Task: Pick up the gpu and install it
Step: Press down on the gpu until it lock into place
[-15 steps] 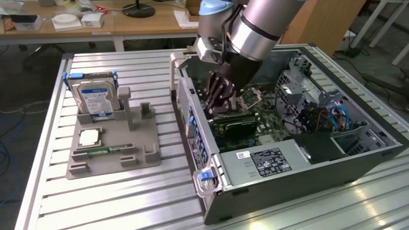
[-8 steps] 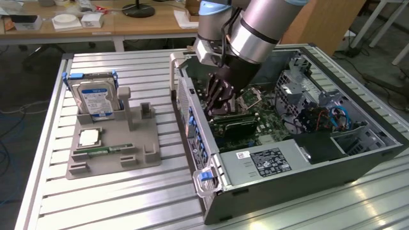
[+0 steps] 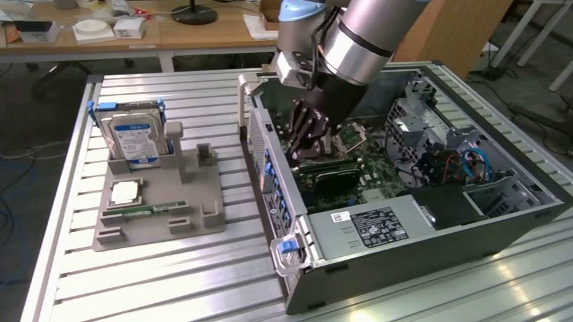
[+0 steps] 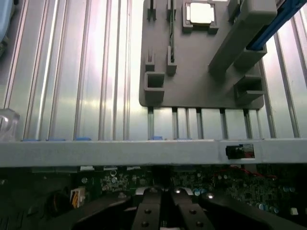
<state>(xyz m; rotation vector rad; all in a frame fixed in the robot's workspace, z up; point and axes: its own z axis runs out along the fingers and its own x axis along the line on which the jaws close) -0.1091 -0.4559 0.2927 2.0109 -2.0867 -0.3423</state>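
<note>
I have the gripper (image 3: 309, 144) down inside the open computer case (image 3: 501, 221), jaws pressed together over the green board (image 3: 358, 171). I think I'm at the install step, pushing the gpu (image 3: 327, 176) in; I can't see it clearly. Next needs a straight, gentle push.

A ribbed silver aluminium table (image 3: 179, 268) carries two things. An open dark computer case (image 3: 430, 248) lies on its side directly beneath the gripper (image 3: 309, 144). A grey plastic parts tray (image 3: 157, 221) sits on the slats just beyond the case wall, away from the gripper, toward the exterior view's left, apart from the case.
</note>
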